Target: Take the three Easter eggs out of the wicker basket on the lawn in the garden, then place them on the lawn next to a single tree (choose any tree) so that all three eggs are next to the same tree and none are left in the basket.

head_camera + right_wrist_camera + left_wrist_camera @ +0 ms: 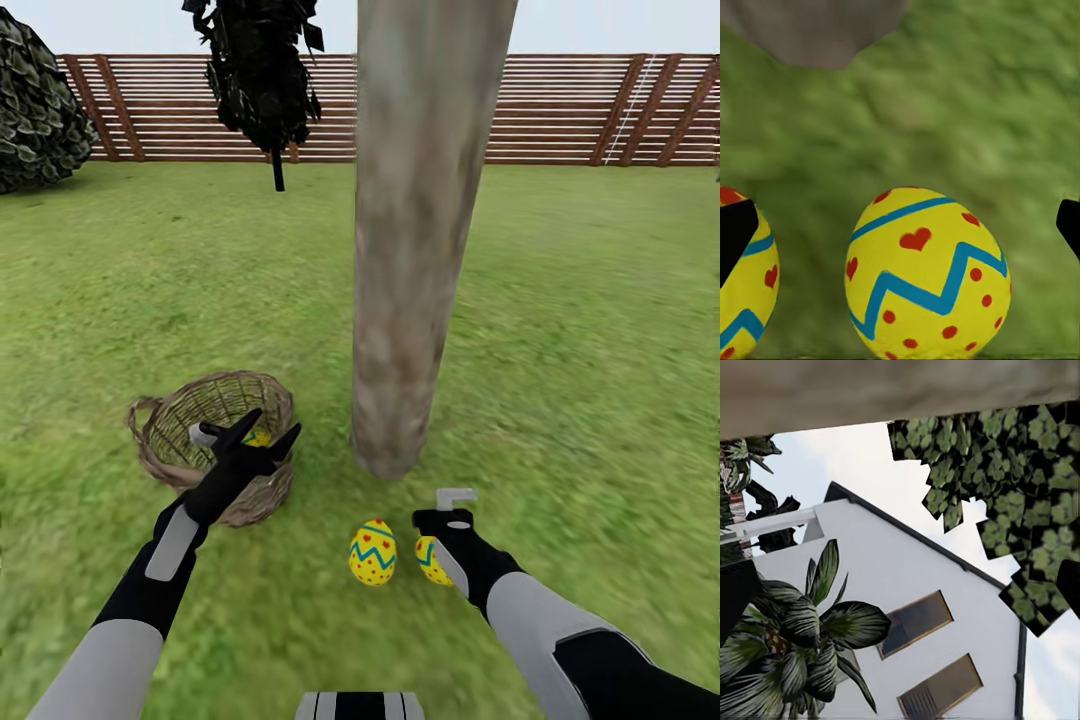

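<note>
Open lawn [580,330] spread right of the tree [420,250]. Two Easter eggs [372,552] stood near its base; one lay in the wicker basket [160,462]. Left pincer [268,430] gaped above the basket; right pincer [440,520], jaws apart, flanked the right egg.

i'm in a home's back garden. there's lawn [580,330], a slatted wooden fence [560,110], a tree trunk [415,240] and a white house [907,585] nearby.
</note>
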You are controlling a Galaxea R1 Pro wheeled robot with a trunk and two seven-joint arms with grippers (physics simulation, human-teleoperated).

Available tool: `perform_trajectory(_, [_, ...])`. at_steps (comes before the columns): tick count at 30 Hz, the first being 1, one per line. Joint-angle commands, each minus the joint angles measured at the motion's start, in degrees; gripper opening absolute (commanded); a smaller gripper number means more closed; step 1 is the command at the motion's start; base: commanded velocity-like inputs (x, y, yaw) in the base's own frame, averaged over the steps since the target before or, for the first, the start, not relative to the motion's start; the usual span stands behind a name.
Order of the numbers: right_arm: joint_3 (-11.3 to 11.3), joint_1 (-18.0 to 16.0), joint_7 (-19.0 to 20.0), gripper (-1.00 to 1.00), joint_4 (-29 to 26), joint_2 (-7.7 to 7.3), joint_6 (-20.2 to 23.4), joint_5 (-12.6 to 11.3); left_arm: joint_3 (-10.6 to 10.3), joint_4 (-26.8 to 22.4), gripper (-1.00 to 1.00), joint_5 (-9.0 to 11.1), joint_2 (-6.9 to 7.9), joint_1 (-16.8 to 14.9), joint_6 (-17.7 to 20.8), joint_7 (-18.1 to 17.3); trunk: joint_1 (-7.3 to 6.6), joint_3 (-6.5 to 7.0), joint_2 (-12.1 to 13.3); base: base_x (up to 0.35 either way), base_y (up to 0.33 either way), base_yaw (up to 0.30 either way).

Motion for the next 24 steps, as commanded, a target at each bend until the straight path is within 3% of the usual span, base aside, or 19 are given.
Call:
perform_trajectory(1, [0.5,0.0,-0.4,1.0,-0.1,-0.02,0.3,-0.6,0.0,0.0,1.0,0.3,0.03,0.0,0.4,0.0,-0.03,0.01,0.0,-0.187,0.277,-0.179])
perform_trajectory(10, [0.4,0.0,-0.4,1.0,-0.1,-0.12,0.3,-0.6,0.0,0.1,1.0,0.3,0.04,0.0,0.4,0.0,-0.03,0.55,0.0,-0.125,0.309,-0.223])
perform_trajectory(24, [0.4,0.0,-0.4,1.0,-0.1,-0.12,0.3,-0.7,0.0,0.1,1.0,0.3,0.04,0.0,0.4,0.0,-0.03,1.39,0.0,-0.005,0.339,-0.229])
